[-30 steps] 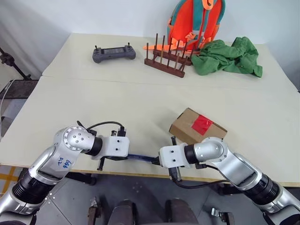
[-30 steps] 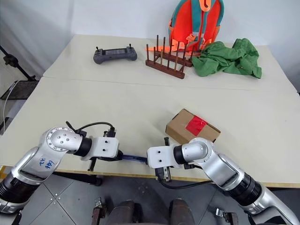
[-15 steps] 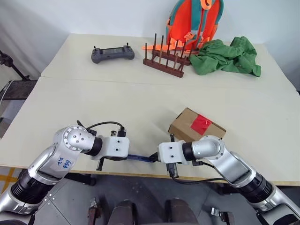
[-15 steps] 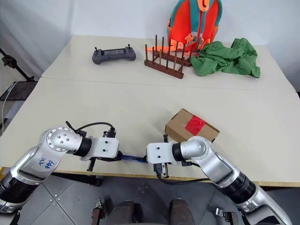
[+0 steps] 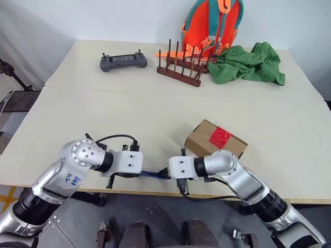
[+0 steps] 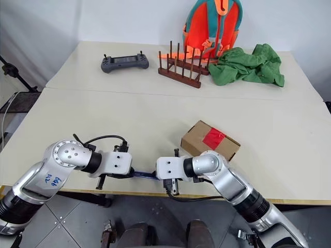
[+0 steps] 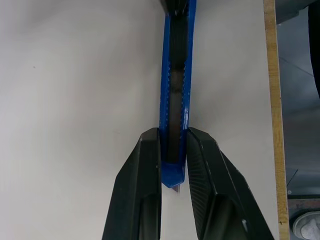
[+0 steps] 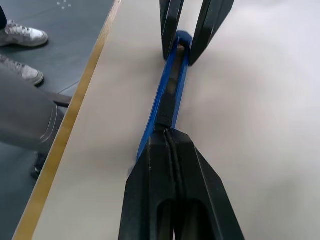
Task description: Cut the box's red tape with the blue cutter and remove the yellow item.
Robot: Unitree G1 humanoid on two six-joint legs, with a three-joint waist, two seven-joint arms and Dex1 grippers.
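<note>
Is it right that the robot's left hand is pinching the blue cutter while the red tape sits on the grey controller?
Not quite. The left hand does pinch the blue cutter, but the red tape sits on the box, not the grey controller, as the left eye view shows.

Near edge: the slim blue cutter (image 7: pixel 174 100) lies along it, a gripper at each end (little room between them).
Middle: wide bare cream table top (image 5: pixel 103 113), easy to pass.
Right of middle: brown cardboard box (image 5: pixel 207 138) stands in the way.
Far side: grey game controller (image 5: pixel 123 61), brown wooden peg rack (image 5: pixel 178 72), crumpled green cloth (image 5: pixel 248 62), orange backpack (image 5: pixel 212 26).
</note>
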